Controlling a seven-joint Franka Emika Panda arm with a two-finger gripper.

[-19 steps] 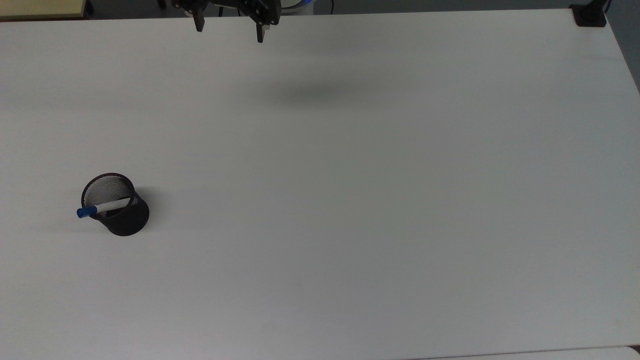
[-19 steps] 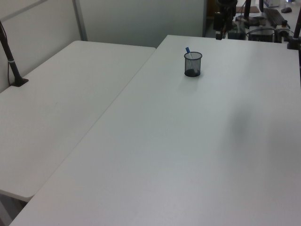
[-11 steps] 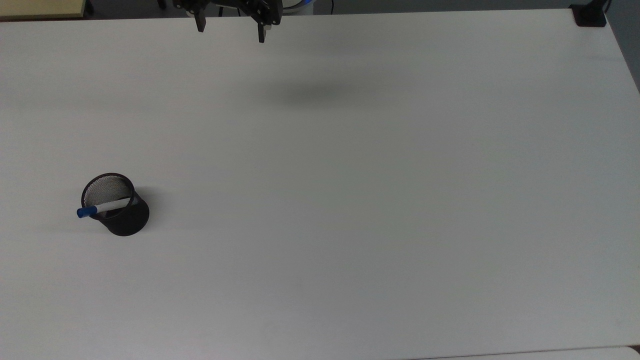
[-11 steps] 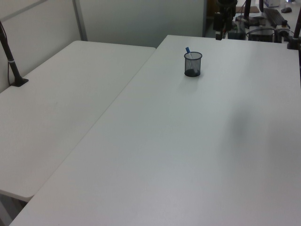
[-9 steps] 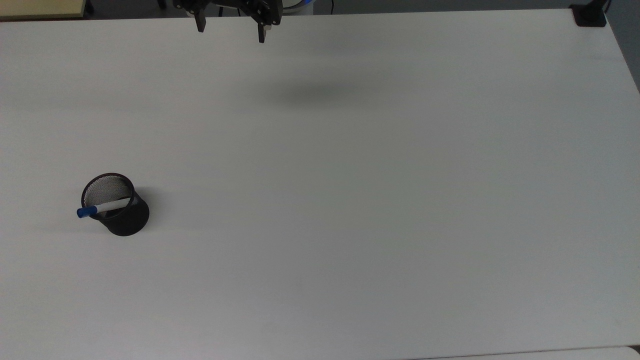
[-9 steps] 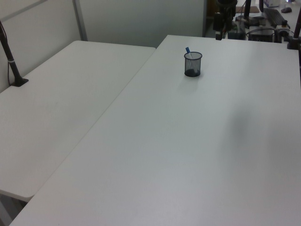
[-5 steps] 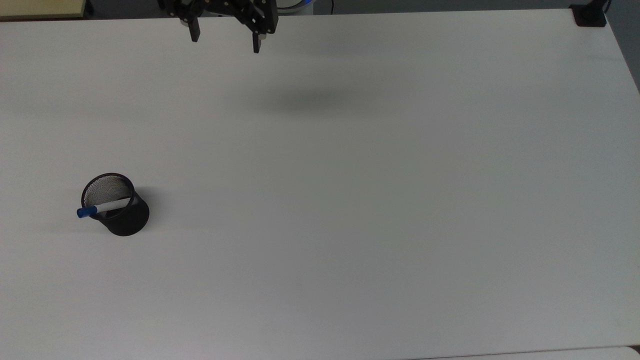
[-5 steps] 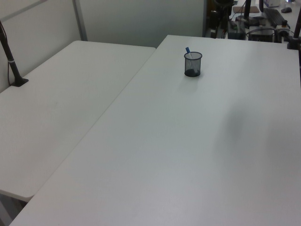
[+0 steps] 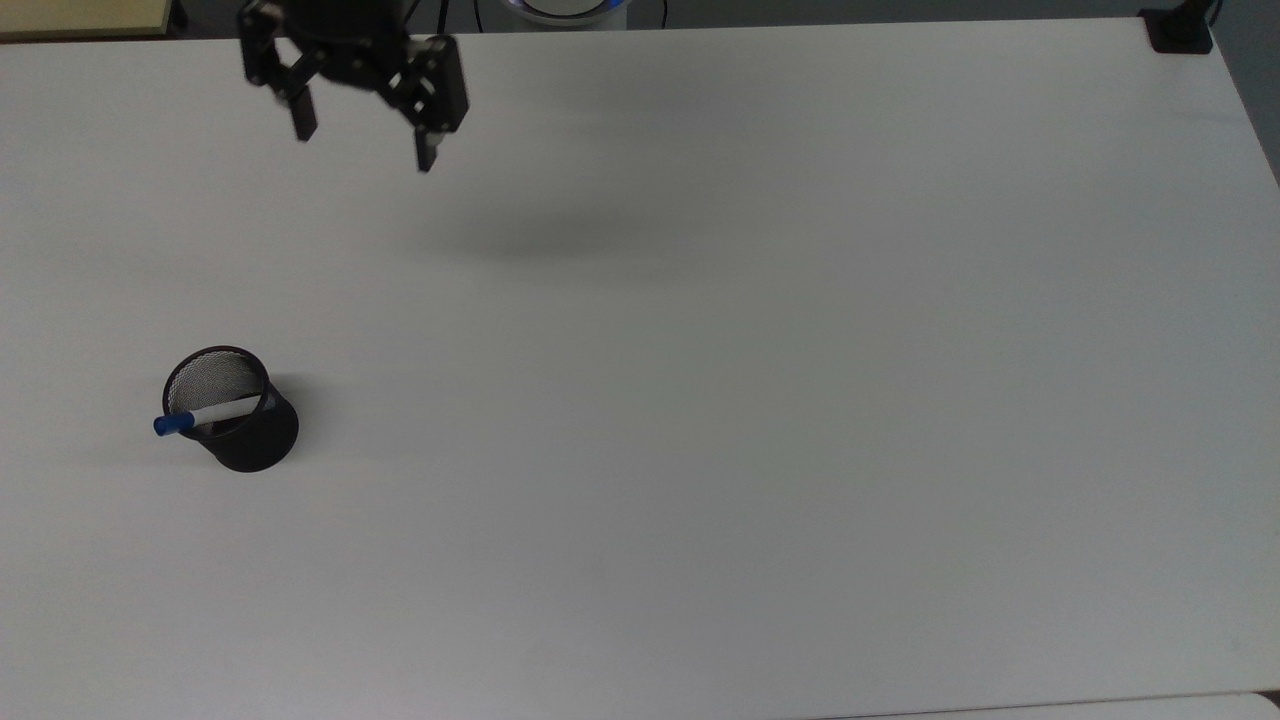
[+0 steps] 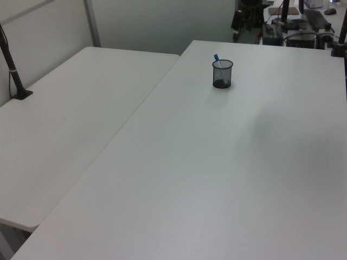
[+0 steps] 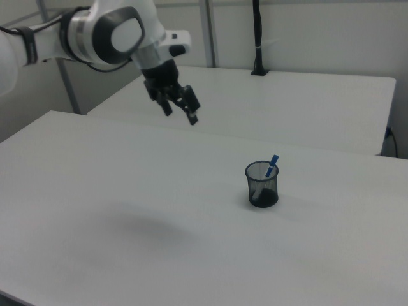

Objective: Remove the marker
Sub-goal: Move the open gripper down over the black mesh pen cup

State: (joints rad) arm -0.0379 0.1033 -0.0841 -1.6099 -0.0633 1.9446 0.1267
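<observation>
While hand (image 9: 362,150) hovers spread | marker (image 9: 205,415) well apart, in cup (image 9: 245,435)

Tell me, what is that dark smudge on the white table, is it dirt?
In the top view it is a soft shadow on the table, cast by the arm, lying to the top view's right of the open hand. In the right view the same blurry shadow lies on the near tabletop, away from the mesh cup.

No words, numbers or signs can be read on anything that is seen here.
</observation>
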